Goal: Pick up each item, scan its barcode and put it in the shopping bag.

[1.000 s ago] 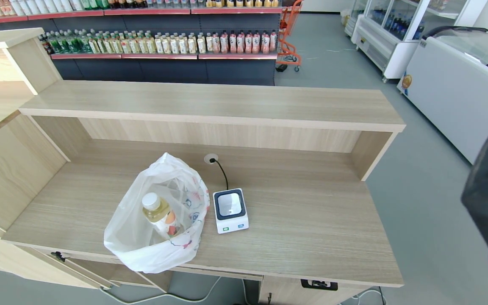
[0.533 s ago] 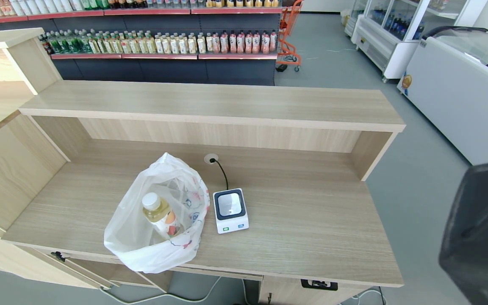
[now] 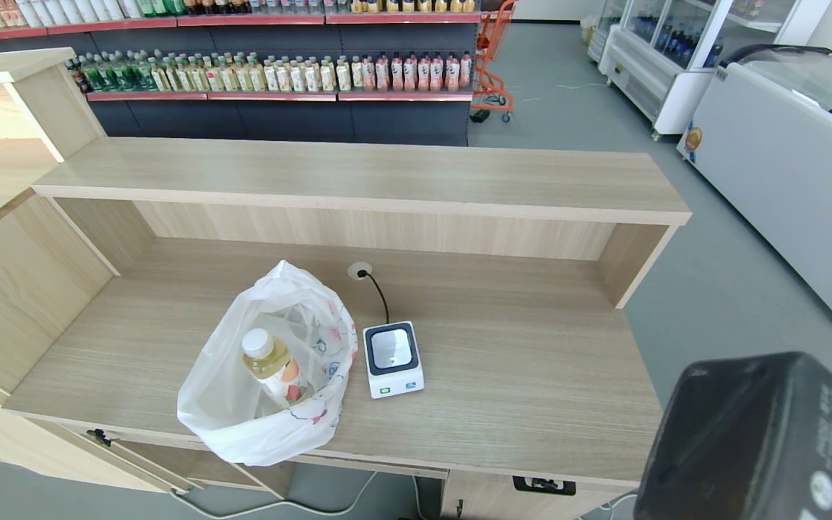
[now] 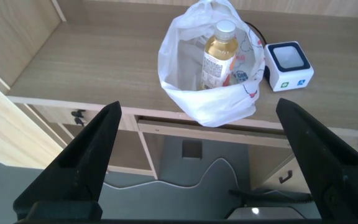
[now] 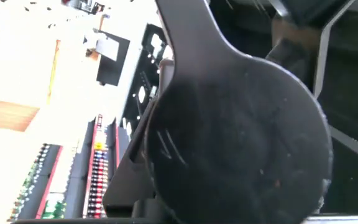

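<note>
A white plastic shopping bag stands open on the wooden counter, near its front edge. Inside it a bottle of yellow drink with a white cap stands upright. Just right of the bag sits the small white barcode scanner, its window facing up. My left gripper hangs open and holds nothing, in front of and above the counter edge, looking at the bag, the bottle and the scanner. The black housing of my right arm looms by the counter's front right corner.
A black cable runs from the scanner to a hole in the counter. A raised ledge borders the back and a side wall the left. Drink shelves and a chest freezer stand beyond.
The black housing of my right arm has dropped from the right edge to the lower right corner and grown larger in the head view. Bag, bottle and scanner have stayed put.
</note>
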